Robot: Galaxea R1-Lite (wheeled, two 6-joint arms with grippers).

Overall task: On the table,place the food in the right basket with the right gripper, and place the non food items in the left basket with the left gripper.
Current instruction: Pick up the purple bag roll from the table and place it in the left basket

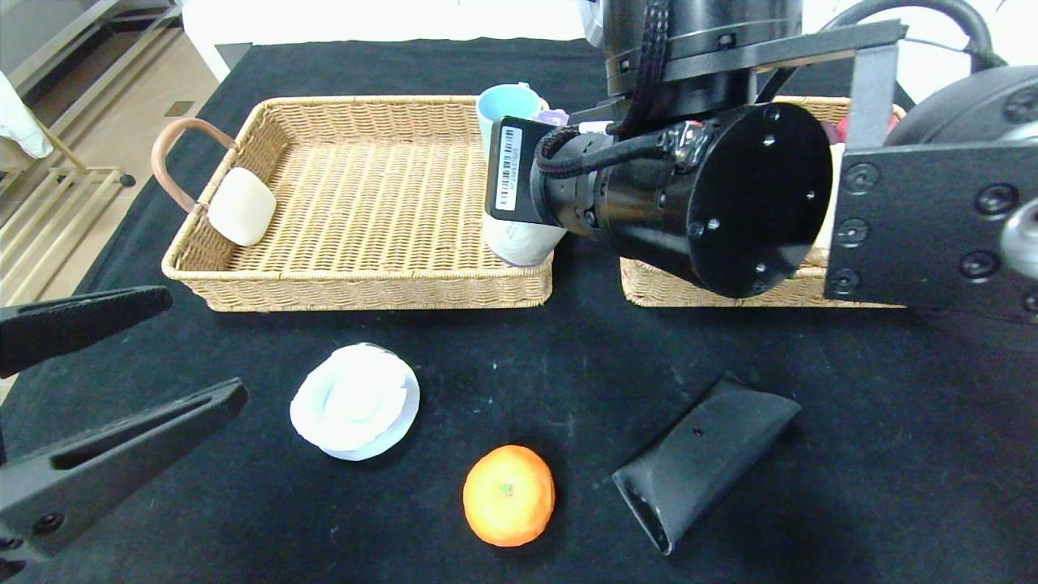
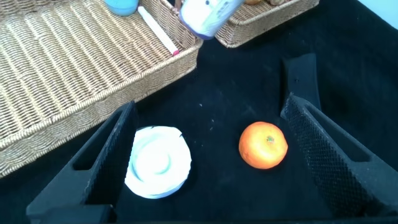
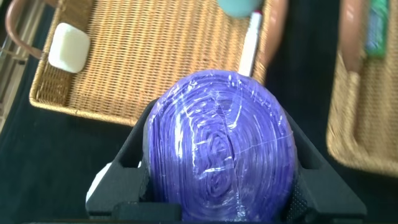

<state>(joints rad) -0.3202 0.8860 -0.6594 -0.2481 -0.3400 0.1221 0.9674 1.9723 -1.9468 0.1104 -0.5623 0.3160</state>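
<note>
My right gripper (image 3: 221,158) is shut on a purple roll wrapped in clear film (image 3: 219,146). It hangs above the near right corner of the left basket (image 1: 365,203), where the roll's pale end (image 1: 523,242) shows under the wrist. My left gripper (image 1: 207,345) is open low at the table's left. Between its fingers lie a white round lid-like item (image 2: 158,162) and an orange (image 2: 263,145). The right basket (image 1: 649,285) is mostly hidden behind my right arm.
In the left basket lie a white soap-like block (image 1: 242,206), a teal cup (image 1: 508,105) and a white pen (image 2: 157,31). A black pouch (image 1: 701,458) lies on the black cloth right of the orange (image 1: 508,495). The right basket (image 3: 367,124) holds a few items.
</note>
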